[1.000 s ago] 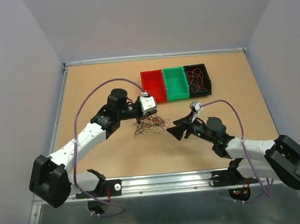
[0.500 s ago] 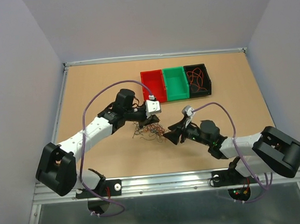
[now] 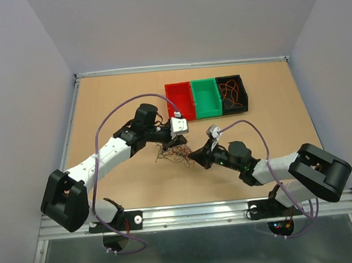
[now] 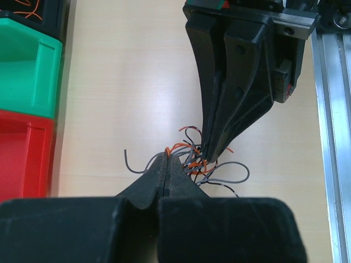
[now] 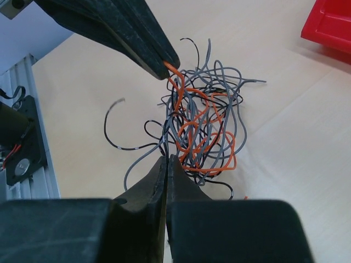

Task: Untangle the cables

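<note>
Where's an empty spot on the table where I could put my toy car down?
Two bare patches: the far-left corner of the table, between the red bin and the left arm, and the right side, between the black bin and the right arm. The middle is crowded: the left gripper and right gripper pinch the cables there.

Cables (image 5: 200,129): hair-thin curly strands in orange, grey (maybe greenish, hard to tell) and black. Knotted in one loose clump held up above mid-table (image 3: 118,99), free ends curling outward. Separate orange bunch (image 3: 229,91) lies inside black bin (image 3: 235,109) at far side.
</note>
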Action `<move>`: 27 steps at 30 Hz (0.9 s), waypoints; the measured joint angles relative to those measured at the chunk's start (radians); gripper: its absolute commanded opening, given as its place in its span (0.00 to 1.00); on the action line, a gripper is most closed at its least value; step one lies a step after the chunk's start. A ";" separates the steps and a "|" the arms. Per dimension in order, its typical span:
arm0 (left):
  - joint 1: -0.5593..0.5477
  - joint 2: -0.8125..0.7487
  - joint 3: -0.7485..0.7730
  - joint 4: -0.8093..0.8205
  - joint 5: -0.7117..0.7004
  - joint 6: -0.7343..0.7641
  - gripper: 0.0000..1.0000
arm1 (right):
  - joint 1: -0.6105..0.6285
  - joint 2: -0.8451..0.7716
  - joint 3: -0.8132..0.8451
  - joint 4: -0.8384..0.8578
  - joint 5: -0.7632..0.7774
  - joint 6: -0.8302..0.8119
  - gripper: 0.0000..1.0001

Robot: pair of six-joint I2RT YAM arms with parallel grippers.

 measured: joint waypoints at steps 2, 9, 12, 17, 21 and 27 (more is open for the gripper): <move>0.005 -0.001 0.002 0.003 -0.012 -0.021 0.00 | 0.002 0.001 0.000 0.000 0.002 0.001 0.01; 0.258 -0.073 -0.011 0.176 -0.016 -0.222 0.00 | 0.002 -0.143 -0.020 -0.014 0.098 0.025 0.01; 0.425 -0.141 -0.066 0.326 -0.024 -0.356 0.00 | 0.002 -0.262 -0.050 -0.044 0.164 0.040 0.01; 0.672 -0.258 -0.179 0.534 -0.082 -0.576 0.00 | 0.003 -0.484 -0.117 -0.132 0.315 0.069 0.01; 0.832 -0.257 -0.215 0.656 -0.135 -0.743 0.00 | 0.003 -0.685 -0.186 -0.218 0.418 0.086 0.00; 1.003 -0.142 -0.218 0.734 -0.211 -0.935 0.00 | 0.003 -1.036 -0.212 -0.430 0.527 0.097 0.01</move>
